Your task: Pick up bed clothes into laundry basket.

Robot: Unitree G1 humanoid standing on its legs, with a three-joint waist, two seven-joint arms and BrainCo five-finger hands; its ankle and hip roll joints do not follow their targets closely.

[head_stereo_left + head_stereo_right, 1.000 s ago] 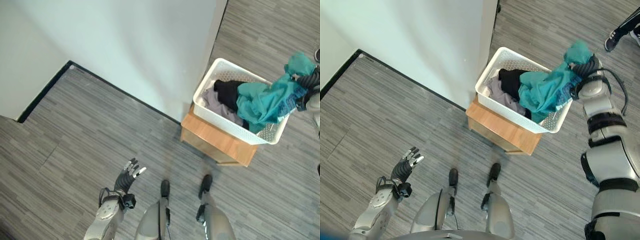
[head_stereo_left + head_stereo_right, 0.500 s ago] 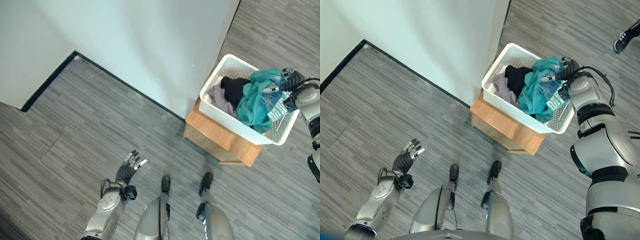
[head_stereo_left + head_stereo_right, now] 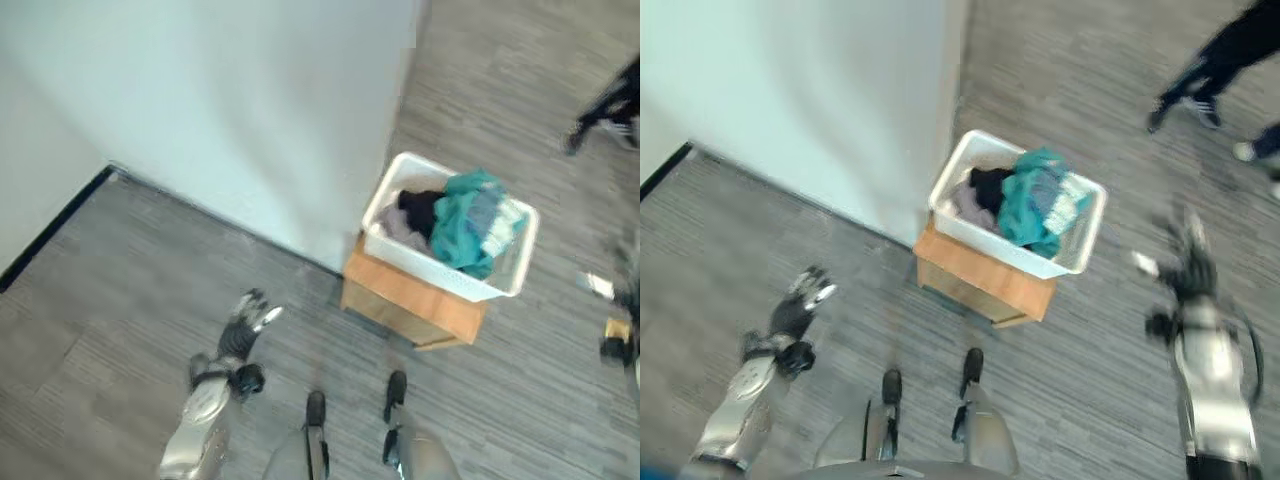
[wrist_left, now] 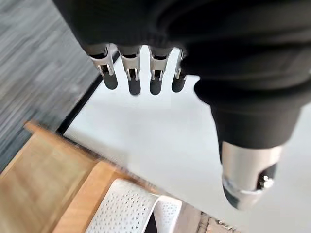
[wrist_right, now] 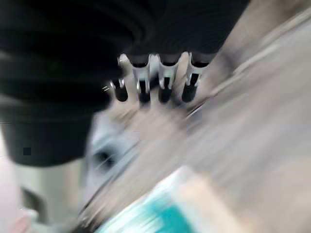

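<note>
A white perforated laundry basket [image 3: 1080,240] stands on a low wooden stand [image 3: 985,285] beside the wall corner. Inside it lie a teal garment [image 3: 1035,200], a black piece [image 3: 985,185] and a grey piece [image 3: 965,205]. My right hand [image 3: 1185,262] hangs over the floor to the right of the basket, fingers straight, holding nothing. My left hand [image 3: 245,315] is out over the floor to the left of the stand, fingers spread and empty. The left wrist view shows its straight fingers [image 4: 131,77] above the basket [image 4: 126,208].
A pale wall [image 3: 250,110] with a dark skirting line runs behind the basket. A person's dark legs and shoes [image 3: 1210,75] stand on the grey wood-pattern floor [image 3: 1090,360] at the far right.
The right hand has let go of the teal garment, which now lies in the basket, and has drawn back to the right. The camera has shifted, bringing more of the person's legs into view.
</note>
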